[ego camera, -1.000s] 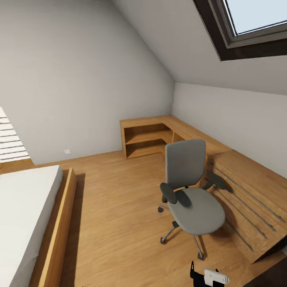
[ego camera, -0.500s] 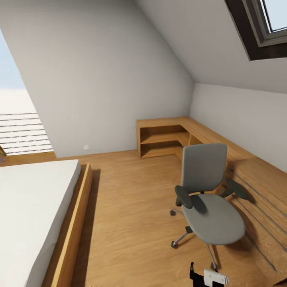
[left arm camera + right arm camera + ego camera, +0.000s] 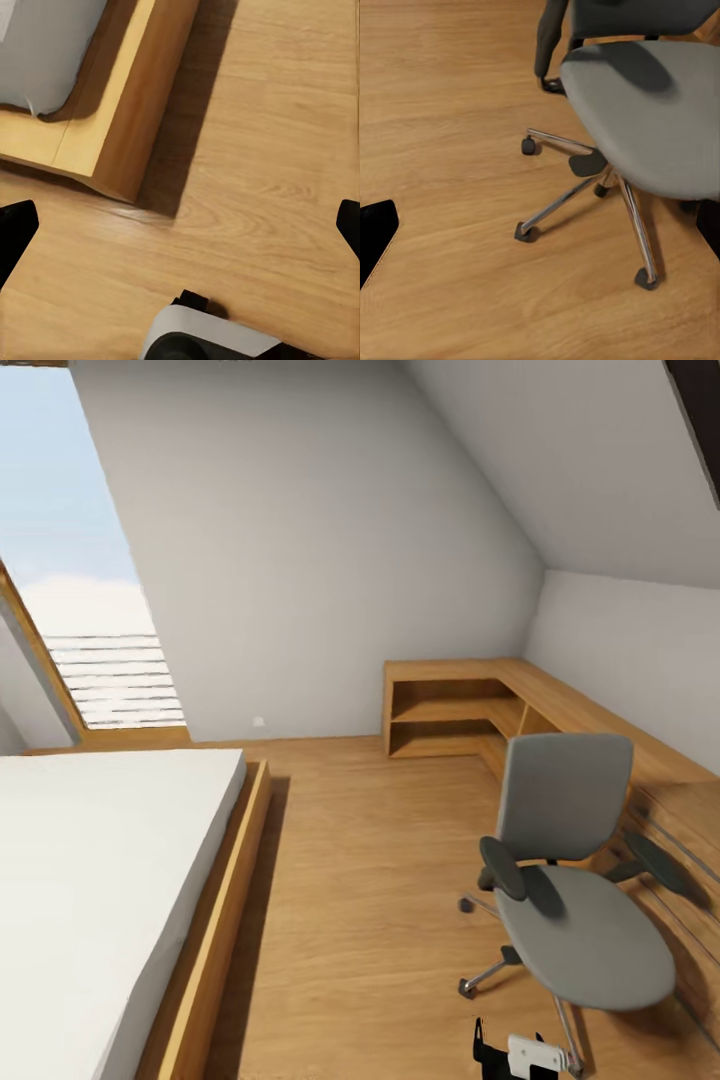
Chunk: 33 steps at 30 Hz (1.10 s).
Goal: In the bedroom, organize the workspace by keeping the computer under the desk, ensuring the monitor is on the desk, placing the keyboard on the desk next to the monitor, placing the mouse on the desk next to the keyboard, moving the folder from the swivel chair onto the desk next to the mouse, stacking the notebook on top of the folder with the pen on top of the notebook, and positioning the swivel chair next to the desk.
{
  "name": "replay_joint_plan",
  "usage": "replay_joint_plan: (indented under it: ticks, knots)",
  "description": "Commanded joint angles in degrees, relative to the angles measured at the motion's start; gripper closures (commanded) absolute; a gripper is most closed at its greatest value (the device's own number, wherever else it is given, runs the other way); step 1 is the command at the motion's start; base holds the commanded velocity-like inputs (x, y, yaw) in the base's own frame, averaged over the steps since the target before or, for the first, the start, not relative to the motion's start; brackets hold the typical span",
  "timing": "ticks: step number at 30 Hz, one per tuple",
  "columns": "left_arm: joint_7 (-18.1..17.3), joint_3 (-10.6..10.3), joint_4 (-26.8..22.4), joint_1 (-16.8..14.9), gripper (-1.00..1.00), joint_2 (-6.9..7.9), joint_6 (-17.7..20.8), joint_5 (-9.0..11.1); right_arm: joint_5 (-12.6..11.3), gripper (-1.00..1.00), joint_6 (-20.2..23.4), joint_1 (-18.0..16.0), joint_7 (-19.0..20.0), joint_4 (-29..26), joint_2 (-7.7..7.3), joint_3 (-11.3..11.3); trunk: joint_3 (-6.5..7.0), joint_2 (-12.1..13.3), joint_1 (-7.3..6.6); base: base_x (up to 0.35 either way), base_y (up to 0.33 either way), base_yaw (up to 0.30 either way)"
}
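My left pincer (image 3: 180, 225) points down at the floor (image 3: 262, 187), its two dark fingertips (image 3: 15, 229) at opposite edges of the wrist view, so the jaws stand wide with nothing between them. Under it lies the corner of the bed frame (image 3: 112, 112), light smooth wood, with a rounded pale mattress (image 3: 41, 52) on top. My right pincer (image 3: 540, 225) also faces the floor, spread wide and empty, one black fingertip (image 3: 373, 229) low at each side of its view.

The swivel chair (image 3: 575, 880) stands on the light wood planks near the low wooden shelving (image 3: 450, 710) that runs along the wall. Its seat is bare grey fabric, rounded and slightly dished, with a tall back, dark oval armrests and shiny metal legs ending in small black castors (image 3: 526, 232). The bed (image 3: 100, 890) fills the other side of the bedroom (image 3: 330, 560), away from the sloped grey ceiling.
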Motion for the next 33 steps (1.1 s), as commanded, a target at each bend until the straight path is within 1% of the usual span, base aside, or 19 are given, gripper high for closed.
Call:
replay_joint_plan:
  ticks: [1,3,4,5,7,8,9,10,11,12,13,15,19,21,22,24,25,28,33]
  knots:
    - [0.49,-1.02,0.02,-0.07,-1.00,0.03,-0.14,0.22,-0.13,-1.00,-0.12,-0.05,-0.34,0.12,0.05,0.49,-0.10,-0.09,0.02,0.000,0.000,0.284]
    - [0.62,-2.49,-0.27,-0.07,-1.00,-0.12,0.08,0.15,0.20,-1.00,-0.04,-0.06,-0.31,0.09,0.15,0.56,-0.10,-0.09,0.02,0.000,0.000,0.284]
    - [0.74,-2.99,-2.70,-0.08,-1.00,-1.04,1.79,0.04,0.63,-1.00,-0.01,-0.07,-0.33,-0.02,0.33,0.55,-0.10,-0.09,0.02,0.000,0.000,0.284]
    - [0.75,-3.04,-3.58,-0.10,-1.00,-1.18,2.59,0.03,0.67,-1.00,0.00,-0.08,-0.33,-0.14,0.37,0.54,-0.10,-0.09,0.02,0.000,0.000,0.284]
    - [0.81,-3.14,-6.71,-0.14,-1.00,-1.47,6.22,-0.01,0.76,-1.00,0.03,-0.09,-0.33,-1.22,0.45,0.50,-0.11,-0.09,0.02,0.000,0.000,0.284]
    - [0.91,-3.16,-11.62,-1.05,-1.00,-1.65,14.32,-0.01,0.77,-1.00,0.18,-0.13,-0.38,-4.42,0.47,0.45,-0.13,-0.09,0.02,0.000,0.000,0.284]
    - [0.93,-3.15,-13.81,-2.25,-1.00,-1.69,19.22,-0.01,0.77,-1.00,0.38,-0.17,-0.39,-6.23,0.46,0.44,-0.15,-0.09,0.02,0.000,0.000,0.283]
    - [0.94,-3.14,-14.69,-3.02,-1.00,-1.72,21.69,0.01,0.75,-1.00,0.60,-0.21,-0.40,-7.03,0.46,0.43,-0.17,-0.09,0.02,0.000,0.000,0.283]
    - [0.95,-3.11,-15.94,-4.88,-1.00,-1.85,26.40,0.05,0.73,-1.00,1.34,-0.35,-0.43,-8.32,0.45,0.40,-0.20,-0.09,0.02,0.000,0.000,0.282]
    - [0.92,-3.04,-16.52,-7.91,-1.00,-2.42,30.95,0.24,0.66,-1.00,3.19,-0.91,-0.46,-9.27,0.45,0.35,-0.22,-0.09,0.02,0.000,0.000,0.282]
    - [0.84,-2.96,-16.39,-11.06,-1.00,-3.12,34.48,0.40,0.56,-1.00,5.22,-1.91,-0.46,-9.91,0.45,0.31,-0.25,-0.09,0.02,0.000,0.000,0.281]
    - [0.70,-2.90,-15.21,-14.40,-1.00,-4.05,37.46,0.53,0.31,-1.00,7.17,-3.51,-0.44,-10.41,0.44,0.23,-0.31,-0.09,0.02,0.000,0.000,0.281]
    - [0.57,-2.86,-12.36,-16.82,-1.00,-4.77,38.49,0.40,-0.13,-1.00,8.54,-4.88,-0.28,-10.14,0.49,0.12,-0.44,-0.09,0.02,0.000,0.000,0.281]
    - [0.51,-2.92,-10.45,-17.41,-1.00,-4.92,36.51,0.22,-0.25,-1.00,8.72,-5.21,-0.17,-9.23,0.48,0.06,-0.50,-0.09,0.02,0.000,0.000,0.281]
    - [0.50,-2.99,-9.48,-17.63,-1.00,-4.99,34.10,0.14,-0.29,-1.00,8.75,-5.33,-0.06,-8.33,0.43,0.05,-0.53,-0.09,0.02,0.000,0.000,0.281]
    - [0.48,-3.08,-8.85,-17.78,-1.00,-5.03,31.28,0.13,-0.32,-1.00,8.68,-5.41,0.06,-7.55,0.41,0.08,-0.59,-0.09,0.02,0.000,0.000,0.281]
    - [0.47,-3.27,-8.41,-17.87,-1.00,-5.06,28.75,0.15,-0.21,-1.00,8.63,-5.46,0.16,-6.97,0.35,0.13,-0.62,-0.09,0.02,0.000,0.000,0.274]
    - [0.50,-3.83,-7.84,-18.00,-1.00,-5.16,25.83,0.20,0.08,-1.00,8.55,-5.52,0.28,-6.26,0.18,0.19,-0.70,-0.09,0.02,0.000,0.000,0.229]
    - [0.49,-5.28,-5.94,-18.06,-1.00,-5.31,24.18,0.24,0.18,-1.00,8.54,-5.54,0.35,-4.21,-0.09,0.23,-0.74,-0.09,0.02,0.107,0.000,0.070]
